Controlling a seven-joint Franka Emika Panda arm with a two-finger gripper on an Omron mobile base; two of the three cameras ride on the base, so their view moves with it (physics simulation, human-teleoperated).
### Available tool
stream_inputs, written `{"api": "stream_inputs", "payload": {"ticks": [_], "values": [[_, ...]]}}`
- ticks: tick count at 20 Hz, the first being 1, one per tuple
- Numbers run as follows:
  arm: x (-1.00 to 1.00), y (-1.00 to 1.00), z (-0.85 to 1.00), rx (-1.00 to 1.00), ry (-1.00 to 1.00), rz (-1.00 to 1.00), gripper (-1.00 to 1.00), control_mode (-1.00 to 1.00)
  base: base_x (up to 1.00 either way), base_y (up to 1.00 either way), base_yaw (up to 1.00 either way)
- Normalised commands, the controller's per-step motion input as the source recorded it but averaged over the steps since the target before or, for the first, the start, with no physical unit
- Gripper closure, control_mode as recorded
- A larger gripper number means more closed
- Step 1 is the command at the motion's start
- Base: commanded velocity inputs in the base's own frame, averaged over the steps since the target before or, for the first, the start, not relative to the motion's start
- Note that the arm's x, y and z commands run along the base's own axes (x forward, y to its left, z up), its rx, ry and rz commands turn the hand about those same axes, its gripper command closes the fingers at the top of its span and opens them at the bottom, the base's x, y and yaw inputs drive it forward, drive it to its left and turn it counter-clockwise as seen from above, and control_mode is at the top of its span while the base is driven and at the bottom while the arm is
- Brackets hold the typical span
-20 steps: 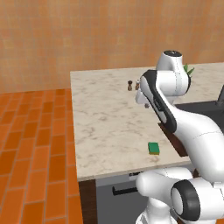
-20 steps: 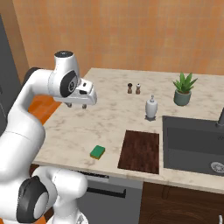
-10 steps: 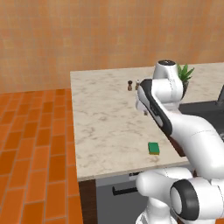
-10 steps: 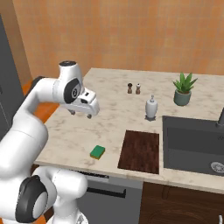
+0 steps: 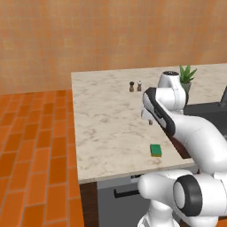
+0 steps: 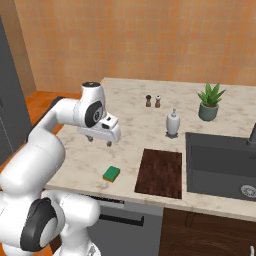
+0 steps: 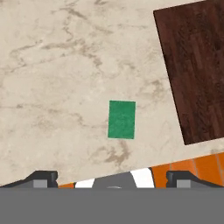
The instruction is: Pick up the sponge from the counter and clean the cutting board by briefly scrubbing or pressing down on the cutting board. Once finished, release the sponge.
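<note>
You have the sponge [image 7: 121,119] lying flat on the counter [image 7: 52,78], green face up, below and ahead of the gripper [image 6: 100,139], which hangs above the stone well clear of it; in the hand view it sits just above the midline between the two finger tips, slightly toward the right one. The jaws stand spread, the tips far apart at the bottom corners of the hand view, with nothing between them. Judge the sponge as light and soft: it should give under the pads, so a firm pinch is safe and it is unlikely to slip, though a shallow bite may only catch the green top layer. Take it across its short width, with the fingers coming down along its two long edges, low enough to seat on the yellow layer visible in the left base view [image 5: 155,150]. The cutting board [image 7: 197,65] lies beside the sponge, apart from it, off toward the right-hand finger in the hand view, flat and dark against the pale stone. The marbled counter looks smooth and hard, so expect the sponge to slide if you nudge it before closing. Farther beyond the jaws stand two small shakers [image 6: 152,101], a white bottle [image 6: 173,123], a potted plant [image 6: 209,102] and the sink basin [image 6: 220,165], all well apart from your path.
</note>
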Motion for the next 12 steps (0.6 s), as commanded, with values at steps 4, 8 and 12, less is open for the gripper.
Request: {"api": "stream_inputs", "payload": {"ticks": [4, 8, 12], "values": [[0.00, -0.14, -0.35, 0.01, 0.00, 0.00, -1.00, -1.00, 0.00, 0.00, 0.00], [0.00, -0.18, -0.34, 0.00, 0.01, 0.00, -1.00, -1.00, 0.00, 0.00, 0.00], [0.00, -0.04, -0.33, 0.00, 0.08, 0.00, -1.00, -1.00, 0.00, 0.00, 0.00]]}}
